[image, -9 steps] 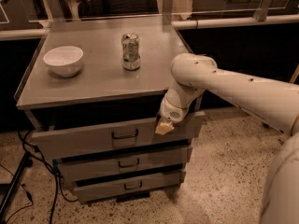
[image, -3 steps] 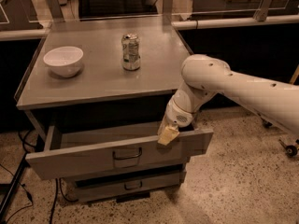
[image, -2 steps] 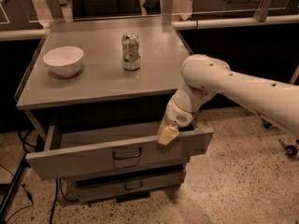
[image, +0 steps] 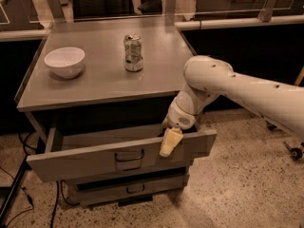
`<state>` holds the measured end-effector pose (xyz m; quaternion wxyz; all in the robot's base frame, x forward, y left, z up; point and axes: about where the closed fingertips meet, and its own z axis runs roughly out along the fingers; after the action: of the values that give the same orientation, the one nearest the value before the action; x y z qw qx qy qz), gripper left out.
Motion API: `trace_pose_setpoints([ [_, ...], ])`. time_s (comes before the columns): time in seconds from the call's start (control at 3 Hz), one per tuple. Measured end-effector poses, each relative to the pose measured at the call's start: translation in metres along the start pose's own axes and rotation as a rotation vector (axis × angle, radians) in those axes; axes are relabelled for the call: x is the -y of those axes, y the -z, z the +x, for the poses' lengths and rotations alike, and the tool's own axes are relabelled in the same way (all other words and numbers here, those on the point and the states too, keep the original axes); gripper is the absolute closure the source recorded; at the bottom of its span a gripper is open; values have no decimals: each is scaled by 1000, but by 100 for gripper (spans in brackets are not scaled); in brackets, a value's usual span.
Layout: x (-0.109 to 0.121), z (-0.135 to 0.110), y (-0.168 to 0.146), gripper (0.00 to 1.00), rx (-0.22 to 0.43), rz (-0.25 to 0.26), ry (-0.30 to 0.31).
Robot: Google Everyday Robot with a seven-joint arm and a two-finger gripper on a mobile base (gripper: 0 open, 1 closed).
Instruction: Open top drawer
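Note:
The top drawer (image: 80, 164) of the grey metal cabinet stands pulled out toward me, its inside partly showing under the cabinet top. Its small dark bar handle (image: 129, 156) sits at the centre of the front panel. My gripper (image: 170, 143) hangs over the top edge of the drawer's front panel, to the right of the handle, with its yellowish tip lying against the panel's outer face. My white arm (image: 237, 87) reaches in from the right.
A white bowl (image: 64, 61) and a drink can (image: 133, 52) stand on the cabinet top (image: 99, 84). A lower drawer (image: 134, 189) below is shut. Cables lie on the speckled floor at the left (image: 14, 194). A railing runs behind the cabinet.
Three seconds ago the top drawer was shut; it has since slid out toward me with my gripper on its front. Over the last second my gripper has opened.

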<state>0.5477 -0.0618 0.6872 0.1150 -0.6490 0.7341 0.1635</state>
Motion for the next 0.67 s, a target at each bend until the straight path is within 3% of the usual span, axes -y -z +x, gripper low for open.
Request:
trace_pose_setpoints([
  [0.67, -1, 2, -3, 0, 3, -8, -2],
])
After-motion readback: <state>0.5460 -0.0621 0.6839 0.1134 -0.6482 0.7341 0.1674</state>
